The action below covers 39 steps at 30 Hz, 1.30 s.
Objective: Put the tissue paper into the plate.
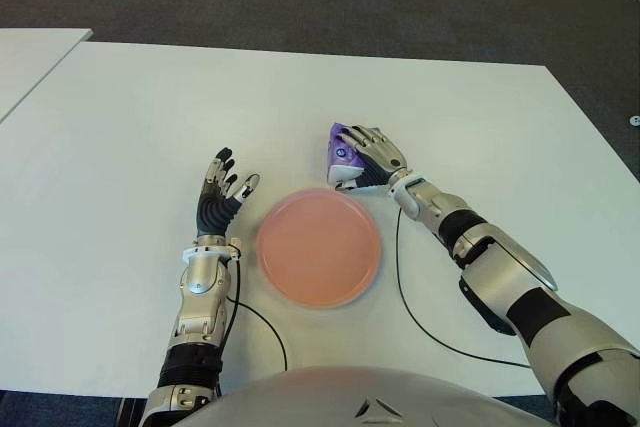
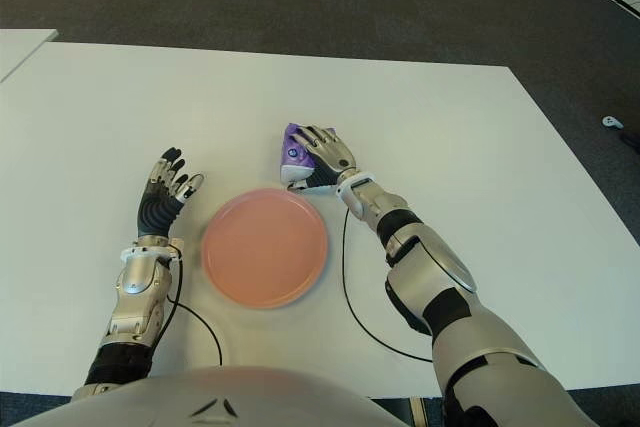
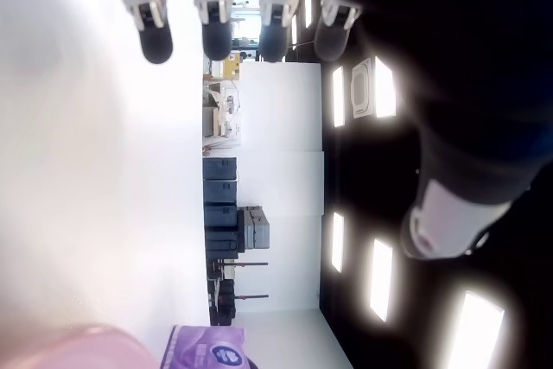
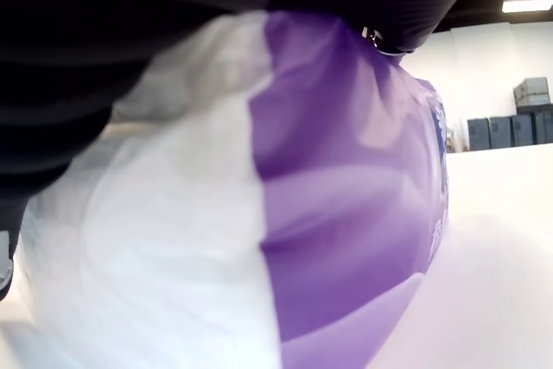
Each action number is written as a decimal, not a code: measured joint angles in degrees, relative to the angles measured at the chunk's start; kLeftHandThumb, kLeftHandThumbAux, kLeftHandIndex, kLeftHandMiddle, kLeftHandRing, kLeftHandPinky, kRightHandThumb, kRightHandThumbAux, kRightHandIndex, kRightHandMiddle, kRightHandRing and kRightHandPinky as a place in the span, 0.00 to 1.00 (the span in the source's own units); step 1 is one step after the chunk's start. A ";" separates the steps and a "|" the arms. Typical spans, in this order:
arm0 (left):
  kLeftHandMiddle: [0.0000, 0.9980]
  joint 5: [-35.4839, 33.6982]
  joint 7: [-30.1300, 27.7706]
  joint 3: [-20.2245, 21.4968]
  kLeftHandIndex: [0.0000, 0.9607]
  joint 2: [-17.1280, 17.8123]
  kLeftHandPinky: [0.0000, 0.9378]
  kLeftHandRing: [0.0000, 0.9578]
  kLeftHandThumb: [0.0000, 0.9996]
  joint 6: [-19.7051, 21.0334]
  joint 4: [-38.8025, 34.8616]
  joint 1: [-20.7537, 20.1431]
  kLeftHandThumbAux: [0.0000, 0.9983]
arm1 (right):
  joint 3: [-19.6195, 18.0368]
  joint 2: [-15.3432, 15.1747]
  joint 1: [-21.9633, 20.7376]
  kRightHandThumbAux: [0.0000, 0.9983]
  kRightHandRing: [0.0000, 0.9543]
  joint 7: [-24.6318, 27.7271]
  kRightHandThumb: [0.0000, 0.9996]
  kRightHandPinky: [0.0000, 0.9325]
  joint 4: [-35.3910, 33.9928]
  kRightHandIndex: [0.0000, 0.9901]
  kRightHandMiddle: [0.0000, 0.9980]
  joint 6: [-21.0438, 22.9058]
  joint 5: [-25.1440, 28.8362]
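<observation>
Bare table [image 1: 480, 117] beyond and outboard of right hand [image 1: 372, 159]. Inboard and nearer, only the plate [image 1: 318, 247], just beside, with open top.

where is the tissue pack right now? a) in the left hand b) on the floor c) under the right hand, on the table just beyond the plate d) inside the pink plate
c: the purple and white tissue pack sits on the white table under the right hand, just beyond the pink plate, which holds nothing; the left hand shows left of the plate with fingers spread.
</observation>
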 measured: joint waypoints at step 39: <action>0.05 -0.56 -0.25 -0.20 0.07 0.28 0.00 0.01 0.00 1.99 -0.99 0.08 0.63 | 2.06 2.33 2.76 0.64 0.53 -20.28 1.00 0.90 1.22 0.83 0.45 5.73 -1.06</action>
